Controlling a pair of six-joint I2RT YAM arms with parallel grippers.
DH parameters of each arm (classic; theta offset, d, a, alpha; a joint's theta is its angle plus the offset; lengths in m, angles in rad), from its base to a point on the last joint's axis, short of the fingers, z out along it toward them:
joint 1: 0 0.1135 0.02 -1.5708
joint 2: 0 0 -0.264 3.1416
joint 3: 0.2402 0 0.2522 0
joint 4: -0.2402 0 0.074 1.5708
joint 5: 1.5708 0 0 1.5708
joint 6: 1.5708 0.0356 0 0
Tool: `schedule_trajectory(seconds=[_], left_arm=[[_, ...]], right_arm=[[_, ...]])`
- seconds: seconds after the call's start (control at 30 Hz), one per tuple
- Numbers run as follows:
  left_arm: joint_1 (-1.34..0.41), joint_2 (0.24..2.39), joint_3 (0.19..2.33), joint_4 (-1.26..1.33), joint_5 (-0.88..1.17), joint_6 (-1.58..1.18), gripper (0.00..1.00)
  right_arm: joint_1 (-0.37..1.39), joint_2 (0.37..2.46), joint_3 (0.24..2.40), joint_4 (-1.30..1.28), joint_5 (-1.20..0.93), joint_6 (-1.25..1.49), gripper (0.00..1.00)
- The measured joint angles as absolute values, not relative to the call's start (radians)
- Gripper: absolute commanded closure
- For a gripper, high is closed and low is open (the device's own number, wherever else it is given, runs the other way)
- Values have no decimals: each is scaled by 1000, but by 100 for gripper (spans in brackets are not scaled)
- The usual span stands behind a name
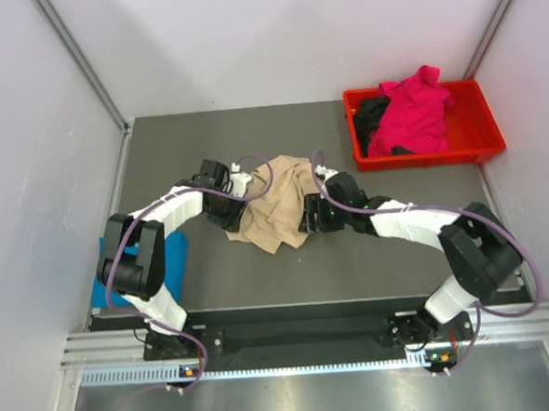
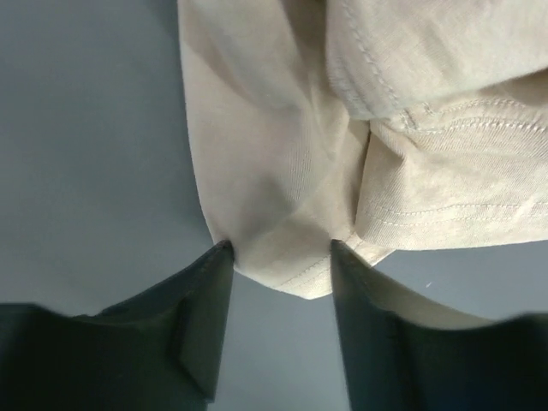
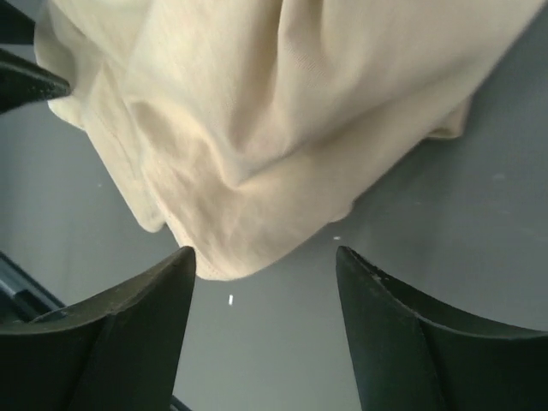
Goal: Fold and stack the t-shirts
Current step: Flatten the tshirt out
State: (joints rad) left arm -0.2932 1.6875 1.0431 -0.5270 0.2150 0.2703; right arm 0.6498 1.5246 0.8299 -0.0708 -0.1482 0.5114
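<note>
At the far left, at the near edge of the bench [image 1: 353, 266], I see the bright blue t-shirt [image 1: 176, 267] lying flat, half hidden under the elbow of the left arm [image 1: 163, 212]. That arm reaches in toward the middle, and its jaws sit at the left edge of the beige t-shirt [image 1: 274, 205].

Through the left wrist camera the two dark fingers [image 2: 201, 334] stand apart, not clamped. A stitched hem of the beige cloth [image 2: 274, 171] hangs down between their tips and touches both.

The beige shirt lies in a crumpled heap at the middle of the bench, between the two arms.

The right arm [image 1: 415, 220] comes in from the other side, its jaws at the shirt's right edge. On the right wrist camera they are spread wide. A rounded fold of the beige cloth [image 3: 257, 128] brushes the tip of the left finger [image 3: 137, 334], while the other finger [image 3: 411, 334] is clear of it, over bare bench.

In the far right corner stands the red tray [image 1: 476, 147]. The magenta-pink t-shirt [image 1: 413, 113] is bunched inside it, its top rising past the back rim, with the black t-shirt [image 1: 372, 116] touching its left side.
</note>
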Motion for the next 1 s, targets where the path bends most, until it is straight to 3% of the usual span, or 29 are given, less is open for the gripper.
schedule_trajectory(seconds=[0.03,0.07,0.1,0.13,0.17,0.27,0.53,0.83,1.0], left_arm=[[-296,1690,1042,-529,215,270,63],[-297,1692,1042,-529,215,274,71],[-299,1694,1042,-530,217,282,89],[-299,1694,1042,-530,218,280,99],[-299,1695,1042,-531,221,280,100],[-299,1699,1042,-532,227,286,100],[-221,1633,1072,-607,232,296,100],[106,1336,1355,-841,324,353,100],[176,1218,1475,-982,328,396,100]], right_arm=[[655,1547,824,-49,-162,531,44],[657,1567,819,-30,-173,546,58],[657,1584,817,-15,-182,559,71],[657,1599,817,2,-187,579,71],[657,1606,817,13,-187,589,82],[656,1615,819,39,-196,599,100],[619,1544,834,-6,-221,586,100],[605,1052,1004,-240,-184,459,100],[606,802,1061,-315,-135,429,100]])
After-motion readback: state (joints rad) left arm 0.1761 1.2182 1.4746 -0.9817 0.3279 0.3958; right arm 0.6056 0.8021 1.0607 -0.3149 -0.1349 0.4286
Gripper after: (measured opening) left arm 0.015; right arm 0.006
